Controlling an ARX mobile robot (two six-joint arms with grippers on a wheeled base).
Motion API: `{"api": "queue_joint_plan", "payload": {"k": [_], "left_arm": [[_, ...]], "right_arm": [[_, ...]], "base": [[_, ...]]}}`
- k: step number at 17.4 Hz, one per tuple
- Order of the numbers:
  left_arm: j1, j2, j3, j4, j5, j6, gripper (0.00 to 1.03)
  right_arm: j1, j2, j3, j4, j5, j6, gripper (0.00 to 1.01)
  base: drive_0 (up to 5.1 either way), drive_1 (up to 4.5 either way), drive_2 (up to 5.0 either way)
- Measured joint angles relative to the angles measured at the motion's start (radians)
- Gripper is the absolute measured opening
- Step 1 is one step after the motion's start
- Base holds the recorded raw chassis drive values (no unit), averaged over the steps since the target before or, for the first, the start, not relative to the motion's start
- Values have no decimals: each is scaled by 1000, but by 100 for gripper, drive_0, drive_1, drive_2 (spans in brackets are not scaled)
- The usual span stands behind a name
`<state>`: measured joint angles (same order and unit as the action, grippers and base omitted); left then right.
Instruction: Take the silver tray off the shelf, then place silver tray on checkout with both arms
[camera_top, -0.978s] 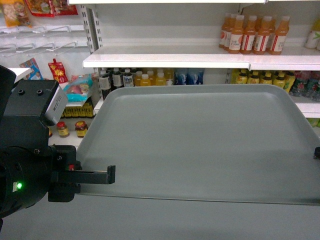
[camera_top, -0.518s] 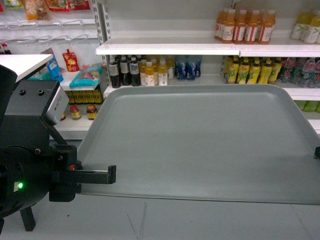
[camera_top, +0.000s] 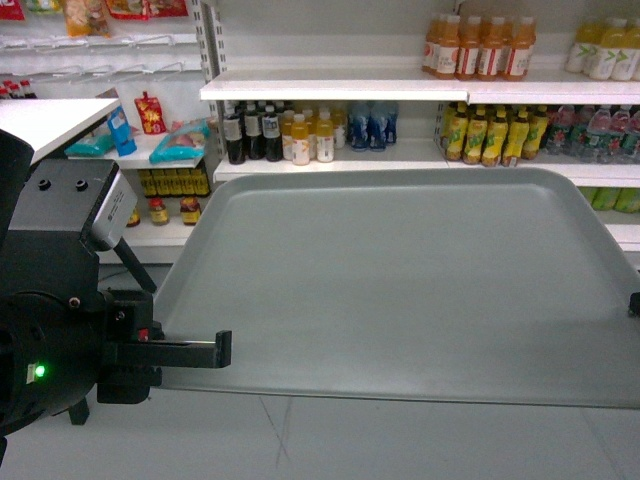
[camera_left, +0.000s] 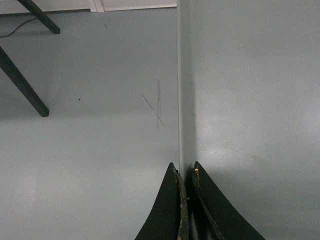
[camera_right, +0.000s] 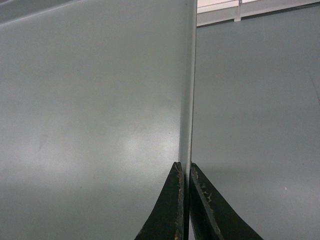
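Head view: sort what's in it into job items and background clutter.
Job:
flat grey-green rectangular tray
black left gripper, clamped on the tray's left rim
black right gripper, clamped on the right rim

Lying about:
orange juice bottles
dark sauce bottles
white shelf boards

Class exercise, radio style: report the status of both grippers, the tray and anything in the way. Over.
Left gripper and right gripper both shut on silver tray edges. Tray off the shelf, held level over the floor. Nothing visibly blocking it.

Shelf (camera_top: 330, 88) w/ orange bottles (camera_top: 478, 46) at its right end. Lower shelf board (camera_top: 330, 166): dark bottles (camera_top: 250, 134) at left, then yellow bottles (camera_top: 312, 136) & blue ones (camera_top: 372, 126).
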<state>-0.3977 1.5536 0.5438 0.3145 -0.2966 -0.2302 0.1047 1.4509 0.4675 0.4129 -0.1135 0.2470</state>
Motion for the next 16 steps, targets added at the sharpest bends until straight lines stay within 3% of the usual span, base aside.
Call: {"api": "queue_joint_plan", "payload": {"k": [16], "left_arm": [[-2,-1,0,0,0,1,3]], "right_arm": [[0,-2,0,0,0,0,2]], "base": [[9,-399,416]]}}
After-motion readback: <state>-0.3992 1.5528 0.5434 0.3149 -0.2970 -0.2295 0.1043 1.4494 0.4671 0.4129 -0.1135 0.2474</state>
